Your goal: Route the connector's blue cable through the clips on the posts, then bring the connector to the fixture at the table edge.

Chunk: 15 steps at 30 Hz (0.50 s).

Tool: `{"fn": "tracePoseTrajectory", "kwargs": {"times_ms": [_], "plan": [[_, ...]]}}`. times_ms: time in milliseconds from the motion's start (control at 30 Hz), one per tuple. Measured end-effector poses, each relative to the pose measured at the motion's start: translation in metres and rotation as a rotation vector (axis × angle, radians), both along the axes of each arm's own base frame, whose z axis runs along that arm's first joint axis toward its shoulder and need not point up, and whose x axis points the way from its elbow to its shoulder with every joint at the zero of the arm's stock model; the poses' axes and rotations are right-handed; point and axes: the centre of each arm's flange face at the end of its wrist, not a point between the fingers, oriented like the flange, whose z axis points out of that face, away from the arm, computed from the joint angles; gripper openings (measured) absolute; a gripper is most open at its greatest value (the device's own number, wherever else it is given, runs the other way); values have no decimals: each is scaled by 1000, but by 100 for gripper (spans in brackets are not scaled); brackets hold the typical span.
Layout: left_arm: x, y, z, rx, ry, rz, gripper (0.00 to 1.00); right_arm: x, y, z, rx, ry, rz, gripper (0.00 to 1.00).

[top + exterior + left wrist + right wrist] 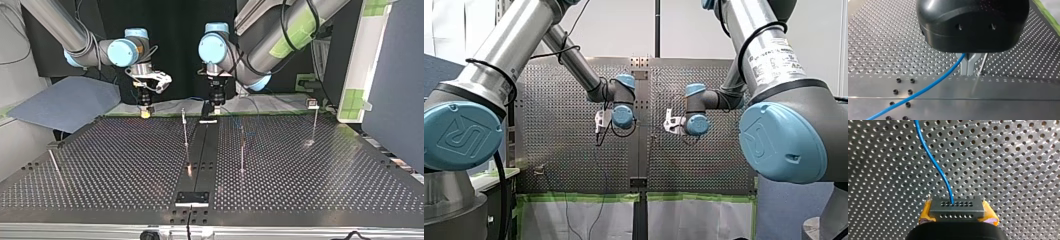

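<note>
Tabletop of perforated metal fills the top view, with a smooth dark strip running down its middle to a dark plate at the near edge. My right arm comes in at that view's left and my left arm at its right, and both reach down to the far edge of the table. Four thin upright posts stand on the table, two on either side of the strip, one far off at the view's right and one near the view's left edge.

My left gripper has its metal fingers pressed together in a narrow Y, pinching the blue cable. The cable leaves the fingers and slants away over the smooth strip and its black screws. One post stands just beside these fingers.

My right gripper has its yellow pads clamped on both ends of the grey connector, holding it above the bare perforated surface. The cable rises from the connector's upper row of holes and curves ahead, away from the gripper.
</note>
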Motion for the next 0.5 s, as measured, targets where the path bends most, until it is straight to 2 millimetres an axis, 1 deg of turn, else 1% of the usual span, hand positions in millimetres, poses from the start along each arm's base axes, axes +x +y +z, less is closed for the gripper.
{"fn": "tracePoseTrajectory", "kwargs": {"times_ms": [300, 500], "plan": [[-7, -2, -6, -5, 4, -11, 0, -6, 16, -17, 14, 7, 3, 0], [-12, -4, -9, -19, 3, -25, 0, -10, 17, -21, 3, 3, 2, 0]]}}
